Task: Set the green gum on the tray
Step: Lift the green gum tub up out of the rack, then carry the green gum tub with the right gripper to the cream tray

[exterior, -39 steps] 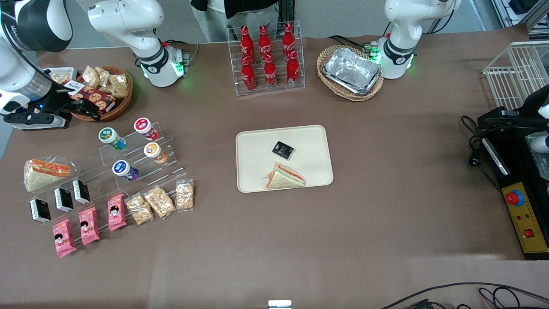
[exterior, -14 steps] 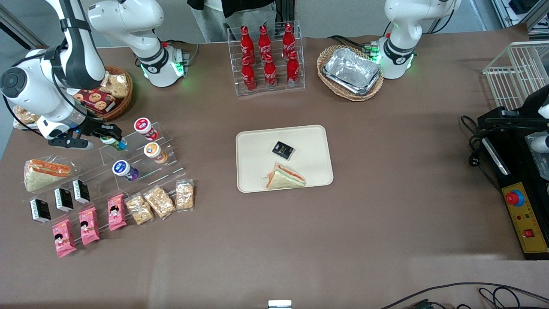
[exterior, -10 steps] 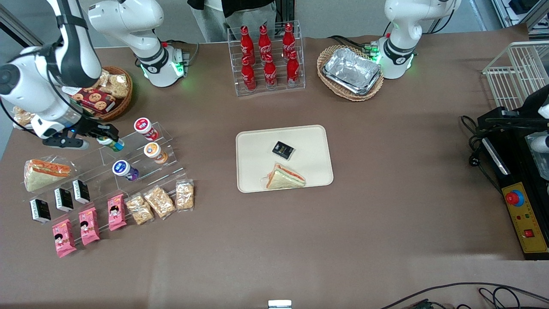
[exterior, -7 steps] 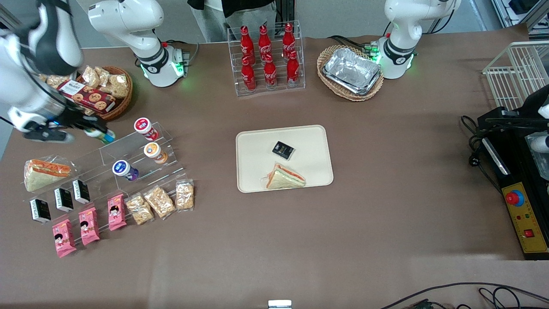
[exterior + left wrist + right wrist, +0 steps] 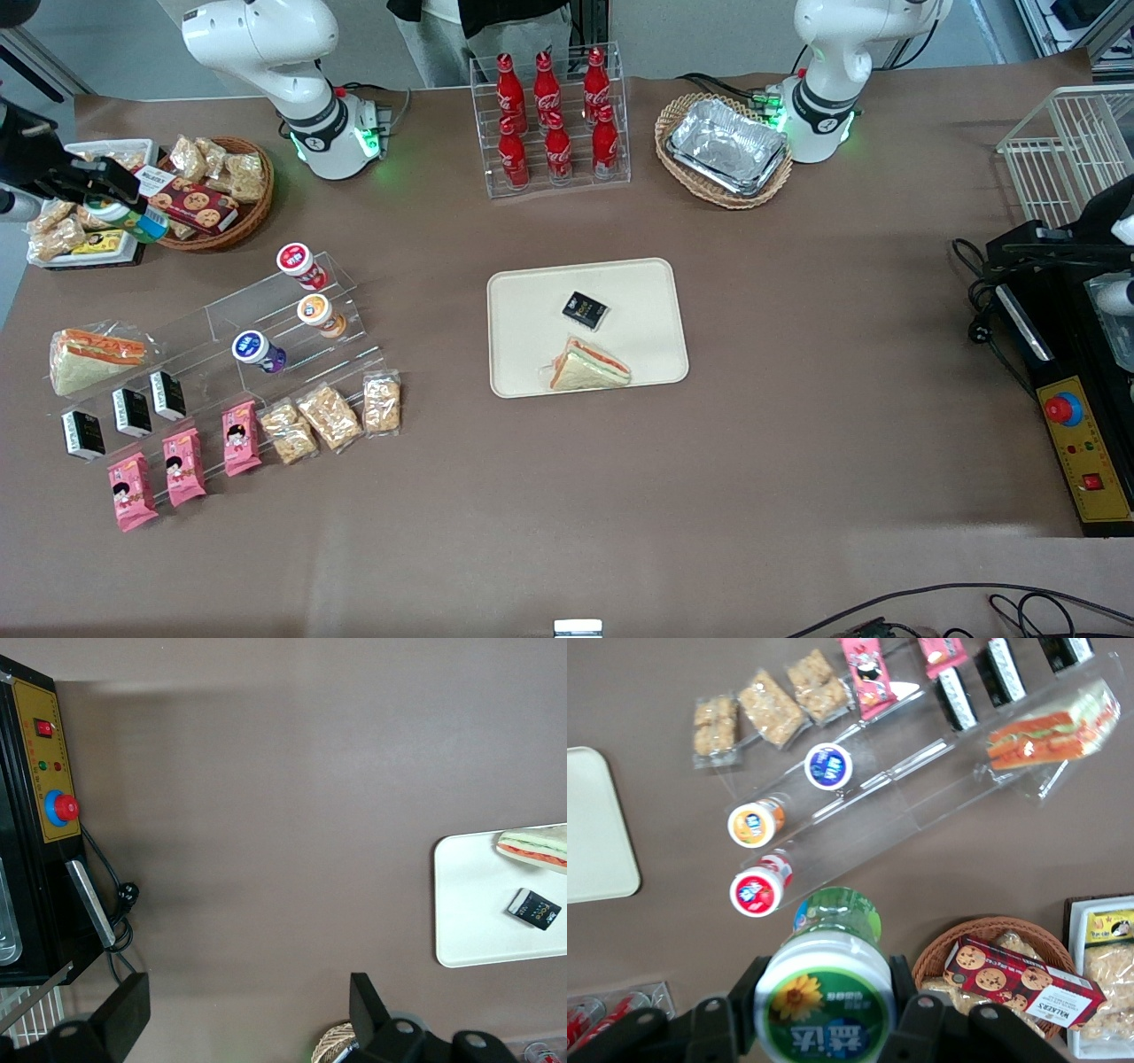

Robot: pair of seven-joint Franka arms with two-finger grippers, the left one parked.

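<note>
My right gripper (image 5: pixel 115 213) is shut on the green gum (image 5: pixel 133 219), a small bottle with a green-rimmed white lid. It holds the bottle high above the table at the working arm's end, over a white snack dish (image 5: pixel 62 252) and beside a wicker basket (image 5: pixel 232 232). In the right wrist view the gum's lid (image 5: pixel 824 1001) sits between the black fingers (image 5: pixel 735 1014). The cream-beige tray (image 5: pixel 656 301) lies mid-table with a sandwich (image 5: pixel 589 365) and a small black packet (image 5: pixel 585 309) on it. A corner of the tray (image 5: pixel 598 833) shows in the right wrist view.
A clear tiered stand (image 5: pixel 266 306) holds red-lidded (image 5: pixel 297 261), orange-lidded (image 5: pixel 316 312) and blue-lidded (image 5: pixel 252 348) bottles. Snack packs and a wrapped sandwich (image 5: pixel 93 353) lie nearer the camera. A cola rack (image 5: pixel 549 120) and a foil-tray basket (image 5: pixel 725 149) stand farther from the camera.
My gripper closed on the green gum on the clear stand, lifted it off, and has carried it up and away from the tray toward the snack dish.
</note>
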